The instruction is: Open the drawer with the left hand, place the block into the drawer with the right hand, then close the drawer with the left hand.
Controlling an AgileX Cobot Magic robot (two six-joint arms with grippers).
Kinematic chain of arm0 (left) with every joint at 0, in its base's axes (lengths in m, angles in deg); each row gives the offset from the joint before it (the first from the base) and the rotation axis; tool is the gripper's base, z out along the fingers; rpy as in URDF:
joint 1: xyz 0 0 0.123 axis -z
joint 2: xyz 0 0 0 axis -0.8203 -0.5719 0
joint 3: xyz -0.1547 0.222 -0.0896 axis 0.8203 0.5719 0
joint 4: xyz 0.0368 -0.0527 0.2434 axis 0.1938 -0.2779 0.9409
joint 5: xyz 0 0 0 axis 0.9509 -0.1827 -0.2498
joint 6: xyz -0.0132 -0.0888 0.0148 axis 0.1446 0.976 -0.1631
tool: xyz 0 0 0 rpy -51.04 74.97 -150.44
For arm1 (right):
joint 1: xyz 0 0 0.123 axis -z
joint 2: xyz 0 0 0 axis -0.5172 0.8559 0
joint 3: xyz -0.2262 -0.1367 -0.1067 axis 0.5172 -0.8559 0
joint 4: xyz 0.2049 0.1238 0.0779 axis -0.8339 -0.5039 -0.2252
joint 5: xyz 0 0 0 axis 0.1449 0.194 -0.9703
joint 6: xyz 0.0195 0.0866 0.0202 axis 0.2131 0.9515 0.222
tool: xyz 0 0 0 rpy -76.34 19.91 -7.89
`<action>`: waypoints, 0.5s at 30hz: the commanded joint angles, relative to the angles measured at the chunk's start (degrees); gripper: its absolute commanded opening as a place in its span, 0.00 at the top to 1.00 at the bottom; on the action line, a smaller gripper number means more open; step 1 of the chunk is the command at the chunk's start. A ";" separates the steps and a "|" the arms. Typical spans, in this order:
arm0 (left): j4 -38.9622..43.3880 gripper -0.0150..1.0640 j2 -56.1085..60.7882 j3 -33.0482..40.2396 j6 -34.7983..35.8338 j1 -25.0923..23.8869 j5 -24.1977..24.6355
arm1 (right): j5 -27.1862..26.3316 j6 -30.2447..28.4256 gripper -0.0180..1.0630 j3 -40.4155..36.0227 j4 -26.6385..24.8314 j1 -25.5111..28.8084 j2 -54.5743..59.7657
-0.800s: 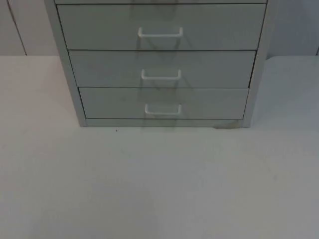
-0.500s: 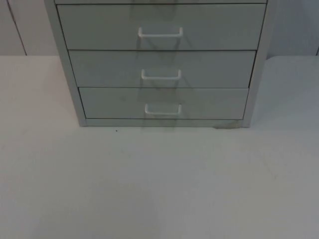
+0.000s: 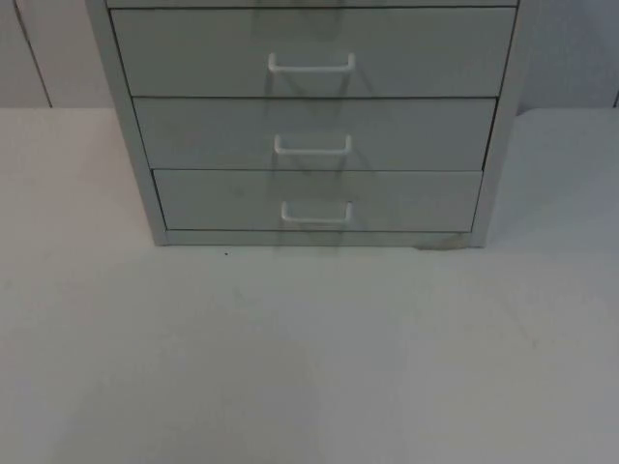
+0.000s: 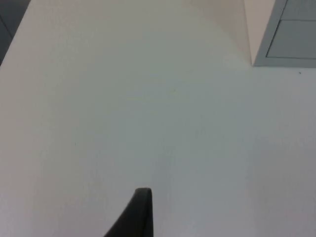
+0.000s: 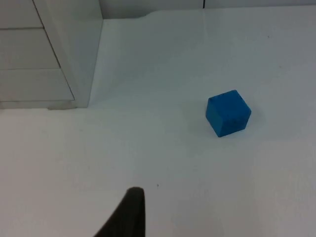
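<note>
At the left gripper (image 4: 140,212): hangs above bare white table (image 3: 309,358), touching nothing. Cannot tell whether apart or together. Farther off and to the right of it, the left front corner of the grey drawer cabinet (image 3: 309,126), well apart.

At the right gripper (image 5: 131,212): hangs above the table too, clamped on nothing visible. Again cannot tell whether apart or together. Beyond it and to the right, well apart, the blue block (image 5: 228,113), flat on the table, turned with one corner toward the gripper. Sits to the right of the cabinet, clear of its side wall, about level with the cabinet's front.

Seen from the top: cabinet against the far grey partition wall (image 3: 571,58), three drawer fronts stacked, all flush and shut. On each, a white handle at the middle; lowest drawer (image 3: 222,200) with its handle (image 3: 316,214) nearest the table.
</note>
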 commanded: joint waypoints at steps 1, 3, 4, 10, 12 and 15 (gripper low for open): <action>-0.79 0.01 -1.85 -0.35 0.23 -0.05 -1.43 | -2.15 -0.38 0.01 0.89 -0.24 0.27 3.86; -0.79 0.01 -5.12 -0.35 0.23 -0.05 -3.20 | -4.27 -0.38 0.01 1.01 -0.24 0.27 7.57; -0.79 0.01 -6.69 -0.35 0.23 -0.05 -4.08 | -5.16 -0.38 0.01 1.27 -0.24 0.27 9.65; -0.90 0.01 -13.14 -0.43 0.23 -0.05 -7.60 | -7.13 -0.38 0.01 3.03 -0.24 0.27 19.09; -0.90 0.01 -14.48 -0.43 0.23 -0.05 -8.25 | -7.12 -0.38 0.01 3.28 -0.24 0.27 20.90; -0.90 0.01 -17.69 -1.09 0.23 -0.05 -9.06 | -7.70 -0.38 0.01 3.28 -0.24 0.27 25.32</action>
